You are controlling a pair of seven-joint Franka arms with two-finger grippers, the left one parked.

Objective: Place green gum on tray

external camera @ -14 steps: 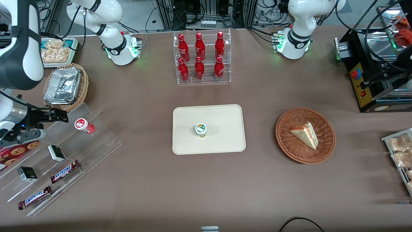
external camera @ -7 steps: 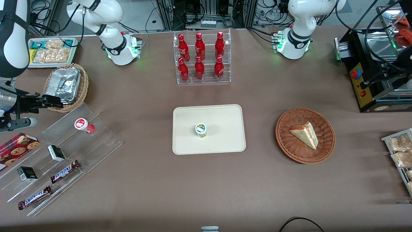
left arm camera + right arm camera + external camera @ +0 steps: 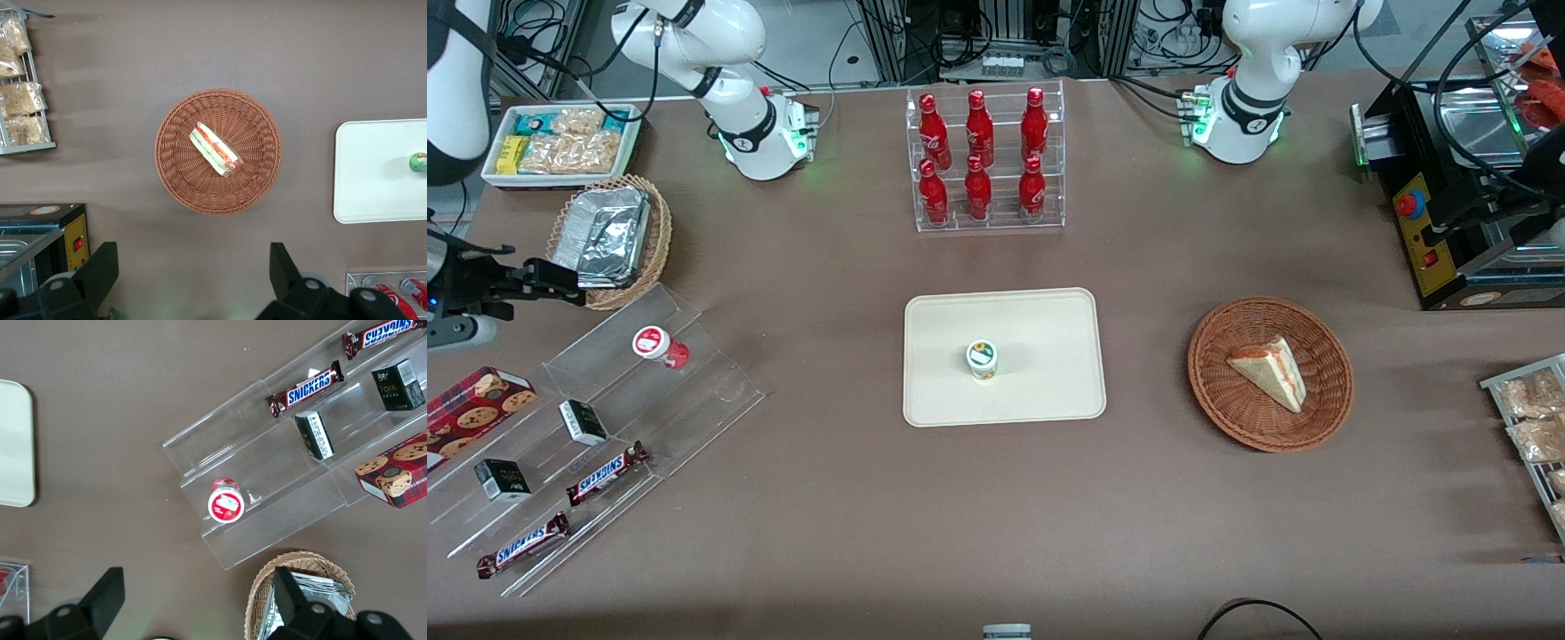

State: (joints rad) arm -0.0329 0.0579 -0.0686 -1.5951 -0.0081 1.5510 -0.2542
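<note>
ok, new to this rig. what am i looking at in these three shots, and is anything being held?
Two white robot arms are bolted to a brown table. One picture looks down from the front; the other two come from cameras on each arm's wrist. The working arm's gripper hangs above the foil-filled basket, fingers open and empty. The green gum stands upright on the tray, so the job looks done. A red gum bottle sits on a clear stepped rack with Snickers bars. Toward the parked arm's end, a wicker basket holds a sandwich.
</note>
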